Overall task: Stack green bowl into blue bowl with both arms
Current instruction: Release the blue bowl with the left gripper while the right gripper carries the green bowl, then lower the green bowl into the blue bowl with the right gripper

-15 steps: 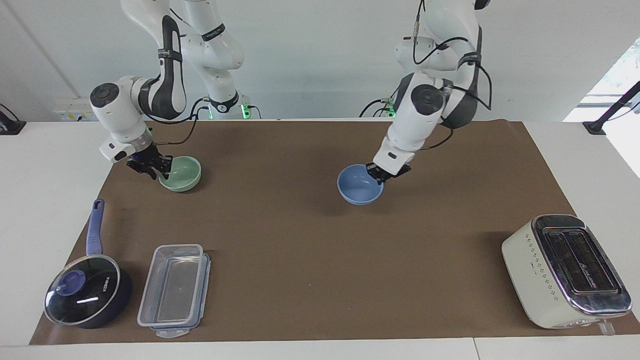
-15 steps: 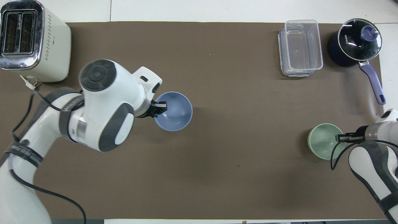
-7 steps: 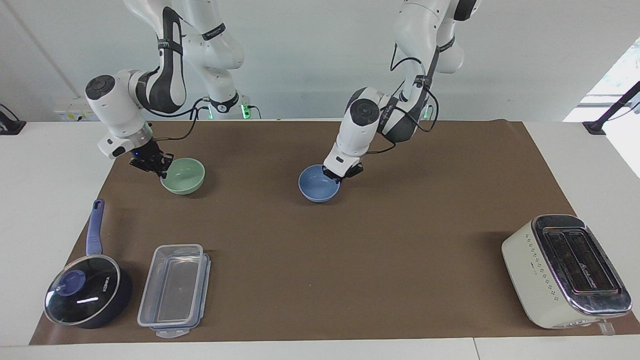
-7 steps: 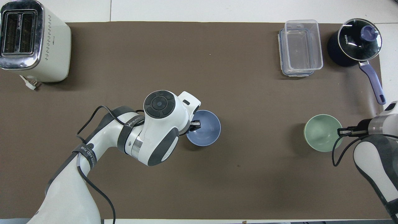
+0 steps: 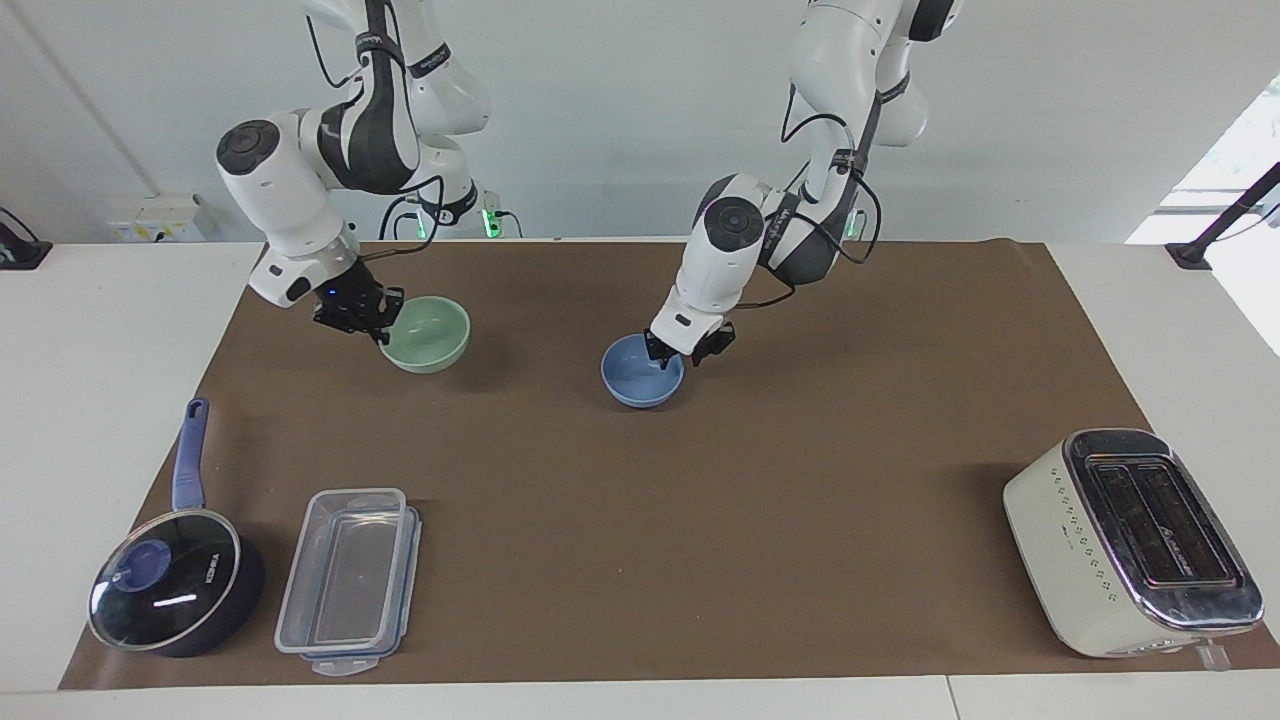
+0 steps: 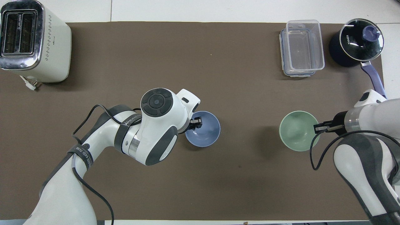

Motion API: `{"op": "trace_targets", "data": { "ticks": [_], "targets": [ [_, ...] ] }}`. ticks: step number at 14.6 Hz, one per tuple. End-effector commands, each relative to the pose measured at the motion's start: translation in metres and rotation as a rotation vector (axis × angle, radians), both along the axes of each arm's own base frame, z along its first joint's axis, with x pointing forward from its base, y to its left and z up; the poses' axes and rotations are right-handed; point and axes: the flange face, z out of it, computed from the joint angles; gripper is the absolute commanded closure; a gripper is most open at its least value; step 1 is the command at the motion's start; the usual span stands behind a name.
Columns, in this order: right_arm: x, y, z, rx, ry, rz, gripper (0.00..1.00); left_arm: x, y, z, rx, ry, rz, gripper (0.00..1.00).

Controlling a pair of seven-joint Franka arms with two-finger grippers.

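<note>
The green bowl [image 5: 428, 334] hangs a little above the brown mat, toward the right arm's end of the table. My right gripper [image 5: 376, 324] is shut on the bowl's rim on the side toward that end; both also show in the overhead view, bowl [image 6: 297, 131] and gripper [image 6: 316, 128]. The blue bowl [image 5: 641, 373] rests upright on the mat near the middle. My left gripper [image 5: 686, 352] stands over its rim on the side toward the left arm's end, one finger over the inside and one outside, fingers apart. In the overhead view the blue bowl [image 6: 204, 129] lies beside the left gripper [image 6: 196, 122].
A cream toaster [image 5: 1130, 540] stands at the left arm's end, far from the robots. A clear lidded container [image 5: 350, 578] and a dark blue lidded saucepan [image 5: 175, 585] stand at the right arm's end, far from the robots. The brown mat [image 5: 800, 480] covers the table.
My right gripper has carried the green bowl up and toward the table's middle. My left gripper brought the blue bowl toward the middle, set it down, and its fingers have parted.
</note>
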Motion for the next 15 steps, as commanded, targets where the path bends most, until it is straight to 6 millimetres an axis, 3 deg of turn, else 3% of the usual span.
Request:
{"op": "trace_targets", "data": {
  "ticks": [1,3,5,9,11,15],
  "targets": [
    [-0.002,0.054,0.007,0.026,-0.028,-0.007,1.00,0.033,0.054,0.056,-0.010,0.015,0.045,0.00],
    [-0.005,0.104,0.006,0.032,-0.048,-0.034,1.00,0.070,0.112,0.095,-0.005,0.035,0.027,0.00],
    [-0.008,0.155,0.000,0.048,-0.090,-0.053,1.00,0.093,0.174,0.120,0.052,0.031,-0.029,0.00],
    [-0.012,0.232,-0.031,0.079,-0.150,-0.036,1.00,0.094,0.292,0.170,0.047,0.003,-0.098,0.00],
    [-0.005,0.256,-0.034,0.089,-0.166,-0.012,1.00,0.084,0.320,0.190,0.056,0.003,-0.138,0.00],
    [0.000,0.268,-0.032,0.097,-0.167,-0.026,1.00,0.073,0.329,0.239,0.097,0.027,-0.152,0.00]
  ]
}}
